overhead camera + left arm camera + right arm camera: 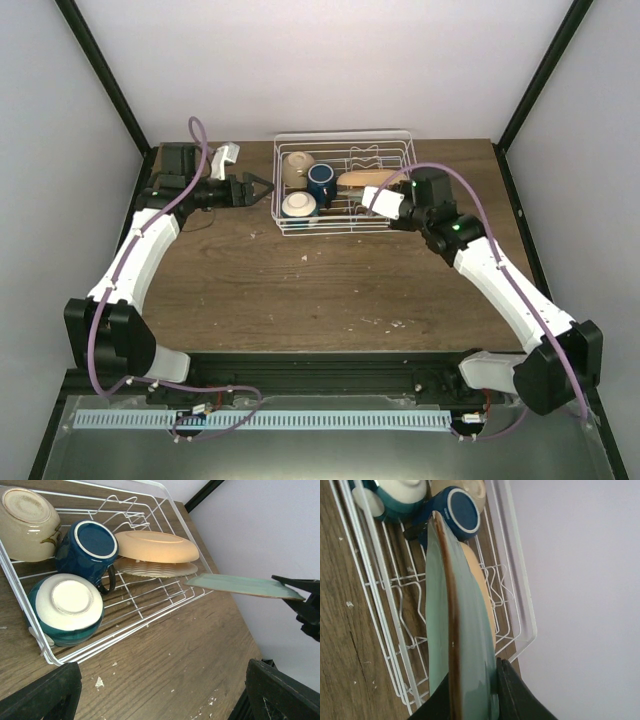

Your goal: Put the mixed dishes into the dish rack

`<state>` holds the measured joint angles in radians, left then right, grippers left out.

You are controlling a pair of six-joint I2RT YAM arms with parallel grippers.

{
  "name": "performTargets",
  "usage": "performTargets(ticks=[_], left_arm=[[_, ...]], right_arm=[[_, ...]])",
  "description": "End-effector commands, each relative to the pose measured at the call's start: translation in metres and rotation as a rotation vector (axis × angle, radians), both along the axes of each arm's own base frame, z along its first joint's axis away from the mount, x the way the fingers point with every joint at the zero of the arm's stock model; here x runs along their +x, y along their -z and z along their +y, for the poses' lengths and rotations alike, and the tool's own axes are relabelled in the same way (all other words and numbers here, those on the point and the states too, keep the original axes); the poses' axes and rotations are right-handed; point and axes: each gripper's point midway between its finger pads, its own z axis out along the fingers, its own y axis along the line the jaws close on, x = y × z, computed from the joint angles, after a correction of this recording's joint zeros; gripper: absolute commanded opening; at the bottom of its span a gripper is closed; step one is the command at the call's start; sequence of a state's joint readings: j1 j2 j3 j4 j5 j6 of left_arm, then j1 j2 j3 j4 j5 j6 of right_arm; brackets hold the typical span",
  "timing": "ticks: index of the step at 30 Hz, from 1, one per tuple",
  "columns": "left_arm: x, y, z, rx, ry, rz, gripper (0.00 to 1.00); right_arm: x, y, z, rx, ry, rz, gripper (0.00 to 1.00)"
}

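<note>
The white wire dish rack (pixel 345 134) stands at the back centre. In it lie the cream bowl (pixel 25 522), the dark blue mug (pixel 87 547) and the white bowl with blue outside (pixel 67 607), all upside down. The orange-yellow plate (pixel 157 546) stands on edge behind a pale ribbed plate (pixel 157 569). My right gripper (pixel 475 700) is shut on the rim of a pale green, brown-edged plate (pixel 460 630) and holds it over the rack's right part. The plate also shows in the left wrist view (pixel 245 586). My left gripper (pixel 165 700) is open and empty, just left of the rack.
The rack's upright prongs (pixel 415 605) stand beneath the held plate. White crumbs (pixel 385 323) lie scattered on the wooden table (pixel 300 290). The black and white thing at the back left is part of my left arm. Black frame posts (pixel 100 70) flank the table.
</note>
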<state>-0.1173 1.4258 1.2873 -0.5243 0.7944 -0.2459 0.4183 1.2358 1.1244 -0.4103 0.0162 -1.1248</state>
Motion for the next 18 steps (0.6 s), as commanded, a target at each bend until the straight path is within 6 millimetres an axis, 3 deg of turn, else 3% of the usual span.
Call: performTargets(ticks=[1,18], left_arm=[[0.003,0.004,0.001,-0.008,0.000,0.005,0.91],[0.005,0.010,0.002,-0.004,-0.009,0.011,0.91]], right_arm=[[0.016,-0.030,0.012,-0.031,-0.006,-0.195,0.01],[0.025,-0.011,0.028,-0.162,-0.035,-0.286,0.01]])
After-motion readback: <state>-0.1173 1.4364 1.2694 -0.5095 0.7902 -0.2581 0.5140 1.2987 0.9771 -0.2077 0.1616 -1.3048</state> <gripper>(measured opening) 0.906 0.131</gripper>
